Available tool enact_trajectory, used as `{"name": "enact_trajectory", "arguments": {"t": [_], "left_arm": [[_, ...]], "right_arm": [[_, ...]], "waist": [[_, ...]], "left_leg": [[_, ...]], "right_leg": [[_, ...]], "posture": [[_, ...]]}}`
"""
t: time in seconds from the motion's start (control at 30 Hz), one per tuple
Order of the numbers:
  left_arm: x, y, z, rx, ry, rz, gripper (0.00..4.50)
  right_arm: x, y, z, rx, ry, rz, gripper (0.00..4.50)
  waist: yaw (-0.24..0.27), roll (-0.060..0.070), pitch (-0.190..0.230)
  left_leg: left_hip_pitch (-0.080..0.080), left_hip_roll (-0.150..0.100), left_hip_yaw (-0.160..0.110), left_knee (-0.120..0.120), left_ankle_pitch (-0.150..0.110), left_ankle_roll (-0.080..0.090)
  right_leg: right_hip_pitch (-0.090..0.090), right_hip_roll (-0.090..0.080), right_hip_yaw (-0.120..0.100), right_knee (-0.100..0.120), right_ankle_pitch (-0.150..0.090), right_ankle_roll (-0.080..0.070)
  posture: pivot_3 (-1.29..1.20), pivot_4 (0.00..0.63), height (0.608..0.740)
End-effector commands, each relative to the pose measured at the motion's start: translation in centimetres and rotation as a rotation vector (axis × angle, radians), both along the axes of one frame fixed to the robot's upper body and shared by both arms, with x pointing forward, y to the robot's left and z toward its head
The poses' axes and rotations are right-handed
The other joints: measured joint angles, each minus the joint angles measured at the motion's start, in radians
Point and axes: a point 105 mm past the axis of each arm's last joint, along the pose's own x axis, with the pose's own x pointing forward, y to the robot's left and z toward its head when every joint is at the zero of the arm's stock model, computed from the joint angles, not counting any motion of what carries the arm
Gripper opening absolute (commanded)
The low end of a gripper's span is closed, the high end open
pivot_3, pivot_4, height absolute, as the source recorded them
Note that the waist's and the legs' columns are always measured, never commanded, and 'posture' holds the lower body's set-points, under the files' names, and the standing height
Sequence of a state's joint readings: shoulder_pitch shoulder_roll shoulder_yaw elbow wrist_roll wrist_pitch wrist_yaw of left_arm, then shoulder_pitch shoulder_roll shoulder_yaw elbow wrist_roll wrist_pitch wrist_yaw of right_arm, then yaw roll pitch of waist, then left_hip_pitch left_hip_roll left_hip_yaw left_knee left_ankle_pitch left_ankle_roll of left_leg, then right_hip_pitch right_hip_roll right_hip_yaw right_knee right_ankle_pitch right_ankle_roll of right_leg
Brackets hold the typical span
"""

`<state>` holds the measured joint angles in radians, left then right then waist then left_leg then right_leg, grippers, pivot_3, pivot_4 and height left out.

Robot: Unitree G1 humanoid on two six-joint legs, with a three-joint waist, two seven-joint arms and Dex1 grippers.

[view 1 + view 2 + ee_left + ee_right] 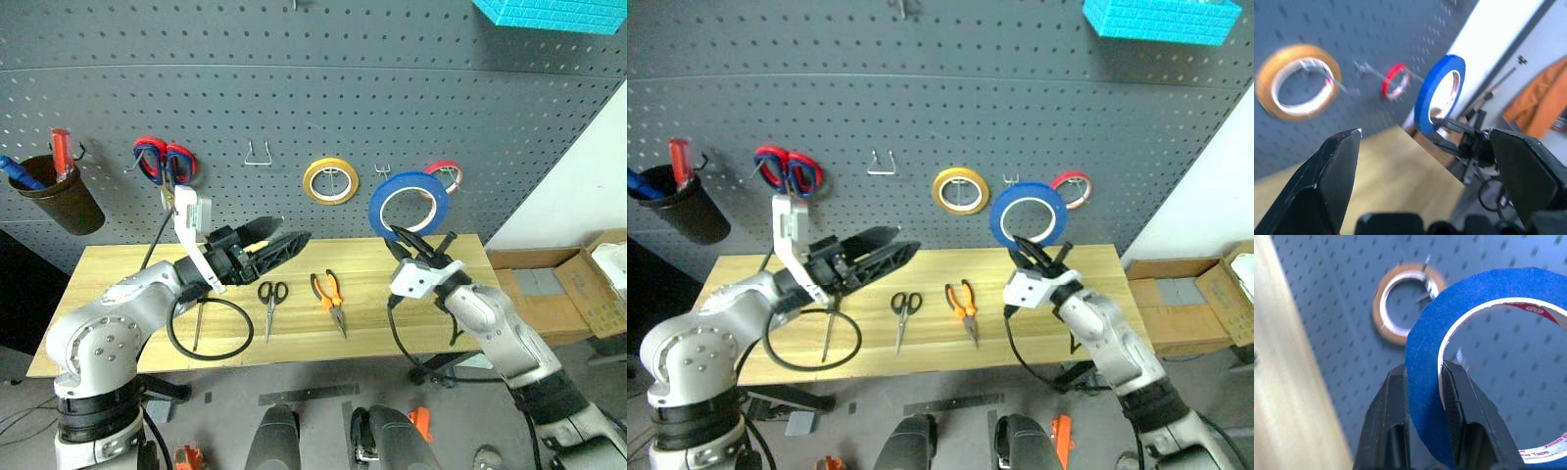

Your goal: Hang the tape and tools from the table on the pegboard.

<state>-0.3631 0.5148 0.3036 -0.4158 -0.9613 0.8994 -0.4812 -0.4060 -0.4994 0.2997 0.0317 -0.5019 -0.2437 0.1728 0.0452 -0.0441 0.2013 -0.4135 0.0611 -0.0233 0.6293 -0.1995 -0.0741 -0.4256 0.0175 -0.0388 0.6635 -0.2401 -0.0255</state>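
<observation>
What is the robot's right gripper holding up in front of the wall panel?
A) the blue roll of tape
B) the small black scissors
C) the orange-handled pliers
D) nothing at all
A: the right gripper is shut on the rim of the blue roll of tape, raised before the pegboard.

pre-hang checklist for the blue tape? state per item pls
1. Right gripper shut on the blue tape, one finger through the core: ok.
2. Tape lifted off the table: ok.
3. Free hook on the pegboard between yellow roll and red roll: ok.
4. Tape's core lined up with that hook: cannot tell.
5. Left gripper open, holding nothing, away from the tape: ok.
6. Scissors, pliers, screwdriver hung: not ok, on table.
</observation>
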Motion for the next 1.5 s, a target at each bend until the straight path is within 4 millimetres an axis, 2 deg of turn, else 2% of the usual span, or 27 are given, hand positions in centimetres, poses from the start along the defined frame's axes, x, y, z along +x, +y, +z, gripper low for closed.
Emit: {"name": "enact_trajectory", "arguments": {"t": [0.03, 0.23, 0.5, 0.67, 0.7, 0.77, 1.03, 1.07, 1.2, 1.3, 1.37, 1.47, 1.5], "left_arm": [[1.2, -0.1, 1.7, 0.036, -0.119, 0.046, 4.5], [2.0, -0.2, 1.8, 0.061, -0.161, 0.056, 4.5], [2.4, -0.4, 1.7, 0.092, -0.182, 0.051, 4.5], [2.3, -0.9, 1.5, 0.109, -0.201, 0.035, 4.5], [2.2, -1.0, 1.4, 0.108, -0.201, 0.034, 4.5], [2.2, -1.0, 1.2, 0.11, -0.199, 0.032, 4.5], [2.1, -0.9, 0.8, 0.106, -0.186, 0.033, 4.5], [2.0, -0.9, 0.7, 0.105, -0.182, 0.032, 4.5], [1.3, -1.1, -0.5, 0.09, -0.144, 0.05, 4.5], [0.3, -1.1, -2.3, 0.101, -0.101, 0.086, 4.5], [-0.5, -0.2, -4.0, 0.106, -0.06, 0.156, 4.5], [-1.6, 0.5, -5.4, 0.117, -0.024, 0.209, 4.5], [-2.4, 1.1, -6.3, 0.124, -0.002, 0.239, 4.5]], "right_arm": [[1.3, 0.7, 1.4, 0.04, -0.02, 0.061, 0.4], [3.2, 1.4, 1.2, 0.074, 0.056, 0.128, 0.4], [5.1, 1.7, -1.6, 0.118, 0.296, 0.136, 0.4], [6.4, 0.2, -2.5, 0.226, 0.396, 0.051, 0.4], [6.3, 0.1, -2.8, 0.236, 0.416, 0.05, 1.11], [6.0, 0.1, -3.3, 0.262, 0.459, 0.054, 1.59], [4.4, -0.6, -4.4, 0.285, 0.486, 0.026, 4.35], [4.1, -0.8, -4.7, 0.291, 0.496, 0.016, 4.48], [2.8, -1.8, -6.2, 0.329, 0.595, -0.066, 4.48], [1.9, -2.1, -7.6, 0.383, 0.729, -0.153, 4.48], [1.4, -1.2, -8.1, 0.435, 0.839, -0.182, 4.48], [0.8, -0.1, -8.3, 0.482, 0.937, -0.214, 4.48], [0.6, 0.9, -8.4, 0.513, 0.992, -0.233, 4.48]], "waist": [[0.005, -0.001, -0.005], [0.009, -0.002, -0.012], [0.011, -0.002, -0.018], [0.012, -0.002, -0.023], [0.013, -0.002, -0.024], [0.012, -0.002, -0.028], [0.012, -0.002, -0.029], [0.012, -0.002, -0.029], [0.011, -0.001, -0.029], [0.009, -0.001, -0.029], [0.005, 0.0, -0.029], [0.002, 0.002, -0.027], [0.006, 0.004, -0.025]], "left_leg": [[0.001, 0.0, 0.0, 0.0, 0.001, 0.001], [0.005, 0.0, 0.001, -0.001, 0.001, 0.001], [0.005, 0.0, 0.001, 0.0, 0.001, 0.001], [0.006, 0.001, 0.001, 0.0, 0.002, 0.002], [0.006, 0.001, 0.001, 0.0, 0.002, 0.002], [0.007, 0.001, 0.001, 0.0, 0.002, 0.002], [0.013, 0.001, 0.005, 0.0, 0.003, 0.003], [0.013, 0.001, 0.005, 0.0, 0.003, 0.003], [0.015, 0.001, 0.006, 0.0, 0.004, 0.004], [0.015, 0.002, 0.007, 0.0, 0.004, 0.005], [0.016, 0.002, 0.008, 0.0, 0.004, 0.005], [0.018, 0.003, 0.009, -0.002, 0.003, 0.005], [0.018, 0.004, 0.009, -0.002, 0.003, 0.005]], "right_leg": [[0.001, 0.0, 0.0, 0.0, 0.001, 0.0], [0.005, 0.0, 0.001, 0.0, 0.001, -0.001], [0.005, -0.001, 0.001, 0.002, 0.002, -0.002], [0.005, -0.001, 0.002, 0.003, 0.003, -0.003], [0.005, -0.001, 0.002, 0.003, 0.003, -0.003], [0.005, -0.001, 0.002, 0.004, 0.003, -0.003], [0.006, -0.001, 0.006, 0.011, 0.002, -0.004], [0.006, -0.001, 0.006, 0.012, 0.002, -0.004], [0.006, -0.001, 0.008, 0.015, 0.002, -0.004], [0.006, -0.002, 0.008, 0.015, 0.002, -0.004], [0.005, -0.002, 0.009, 0.016, 0.001, -0.005], [0.005, -0.001, 0.011, 0.017, 0.0, -0.007], [0.005, -0.001, 0.011, 0.017, 0.0, -0.007]], "posture": [[0.19, 0.065, 0.74], [0.2, 0.057, 0.74], [0.2, 0.057, 0.74], [0.21, 0.06, 0.74], [0.21, 0.06, 0.74], [0.21, 0.062, 0.74], [0.21, 0.071, 0.74], [0.2, 0.075, 0.74], [0.2, 0.099, 0.74], [0.2, 0.117, 0.74], [0.2, 0.131, 0.74], [0.2, 0.162, 0.74], [0.21, 0.174, 0.74]]}}
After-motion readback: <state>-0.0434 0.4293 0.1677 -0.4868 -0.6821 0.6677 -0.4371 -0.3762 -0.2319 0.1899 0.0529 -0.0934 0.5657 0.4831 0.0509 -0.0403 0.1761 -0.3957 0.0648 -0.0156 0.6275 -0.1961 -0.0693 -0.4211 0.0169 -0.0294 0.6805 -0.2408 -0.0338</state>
